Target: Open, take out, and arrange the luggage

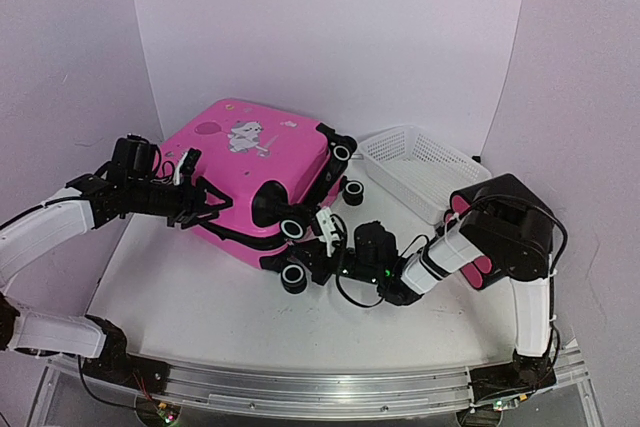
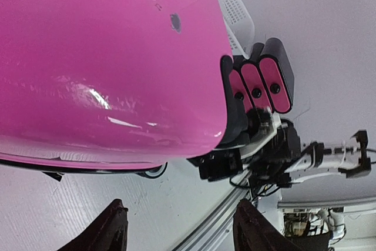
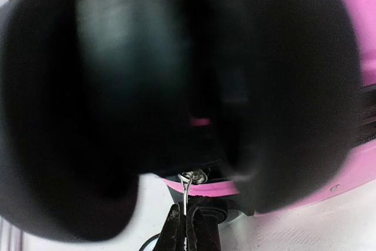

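Luggage (image 1: 250,162) shut, basket (image 1: 425,162) beside. Left hand (image 2: 179,210) apart; right hand (image 3: 187,214) clamped on zip pull (image 3: 189,178).

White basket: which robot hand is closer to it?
Right. The right hand is at the wheel end of the pink suitcase, nearest the white basket; the left hand is across the suitcase, at its left edge.

White mesh basket (image 1: 415,169) far right on table (image 1: 190,297); black pink-ended cases (image 1: 500,232) nearer front.
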`<action>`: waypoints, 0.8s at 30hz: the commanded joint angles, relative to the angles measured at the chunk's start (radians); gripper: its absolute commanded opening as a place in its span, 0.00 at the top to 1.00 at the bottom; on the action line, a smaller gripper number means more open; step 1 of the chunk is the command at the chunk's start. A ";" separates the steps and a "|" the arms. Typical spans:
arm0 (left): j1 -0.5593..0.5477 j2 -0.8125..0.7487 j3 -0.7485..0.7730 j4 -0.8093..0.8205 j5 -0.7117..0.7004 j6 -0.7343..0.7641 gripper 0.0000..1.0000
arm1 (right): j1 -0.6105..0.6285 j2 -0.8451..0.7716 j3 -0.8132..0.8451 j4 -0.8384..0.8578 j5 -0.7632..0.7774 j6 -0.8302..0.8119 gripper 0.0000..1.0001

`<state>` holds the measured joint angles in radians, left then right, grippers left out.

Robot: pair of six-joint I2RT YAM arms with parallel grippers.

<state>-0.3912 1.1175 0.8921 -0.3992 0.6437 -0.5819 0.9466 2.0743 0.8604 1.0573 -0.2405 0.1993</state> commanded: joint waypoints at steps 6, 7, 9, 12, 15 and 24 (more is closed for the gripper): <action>-0.032 0.055 0.008 0.198 -0.119 -0.091 0.41 | 0.243 0.031 0.060 0.042 0.449 -0.364 1.00; -0.038 0.063 0.009 0.200 -0.124 -0.091 0.41 | 0.261 0.044 0.076 0.040 0.474 -0.387 1.00; -0.049 0.076 0.008 0.206 -0.132 -0.089 0.41 | 0.285 0.067 0.113 0.035 0.523 -0.415 1.00; -0.063 0.086 0.002 0.214 -0.141 -0.088 0.41 | 0.327 0.093 0.181 -0.013 0.618 -0.476 1.00; -0.068 0.083 -0.001 0.217 -0.145 -0.080 0.41 | 0.361 0.125 0.289 -0.127 0.722 -0.514 1.00; -0.064 0.010 0.098 0.049 -0.213 0.039 0.34 | 0.366 0.258 0.574 -0.351 0.803 -0.404 1.00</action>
<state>-0.4599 1.1828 0.8795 -0.3164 0.5140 -0.6392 1.2877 2.2936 1.3075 0.8051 0.5621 -0.2401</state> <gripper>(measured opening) 0.633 0.004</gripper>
